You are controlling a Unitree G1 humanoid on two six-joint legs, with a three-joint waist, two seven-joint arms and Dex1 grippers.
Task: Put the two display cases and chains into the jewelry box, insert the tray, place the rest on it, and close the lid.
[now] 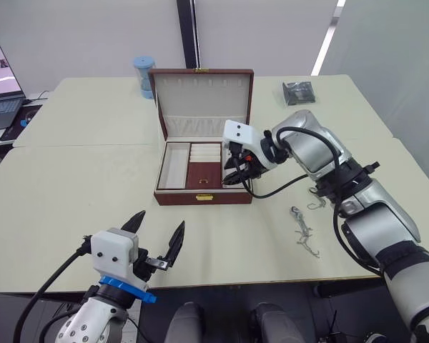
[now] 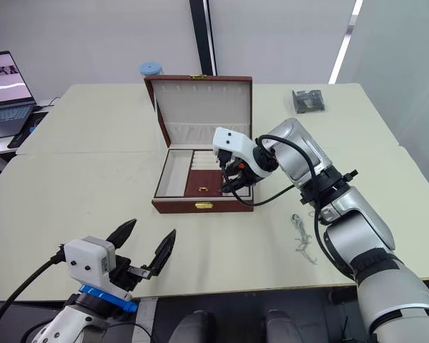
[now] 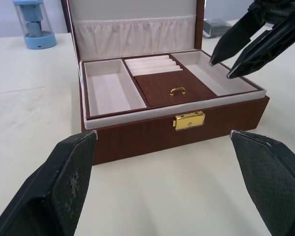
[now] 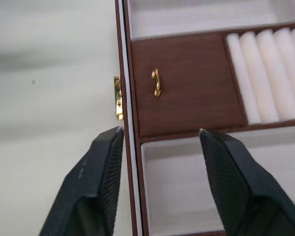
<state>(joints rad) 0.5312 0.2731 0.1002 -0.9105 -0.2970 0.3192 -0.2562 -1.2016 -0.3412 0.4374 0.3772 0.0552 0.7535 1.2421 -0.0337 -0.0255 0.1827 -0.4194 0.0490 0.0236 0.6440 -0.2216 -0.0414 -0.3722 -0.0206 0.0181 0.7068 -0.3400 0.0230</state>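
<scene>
The jewelry box stands mid-table with its lid upright and the tray seated inside. The right pincer hovers spread over the tray's right compartment. The left pincer is spread and empty near the table's front edge; a chain lies right of the box.

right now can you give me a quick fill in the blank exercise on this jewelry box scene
1. The lid of the jewelry box stands ____.
2. The right gripper hovers over the tray's ____ compartment.
3. The brown centre section carries a small ____ handle.
4. The chain lies on the ____, outside the box.

Missing words: open; right; gold; table
</scene>
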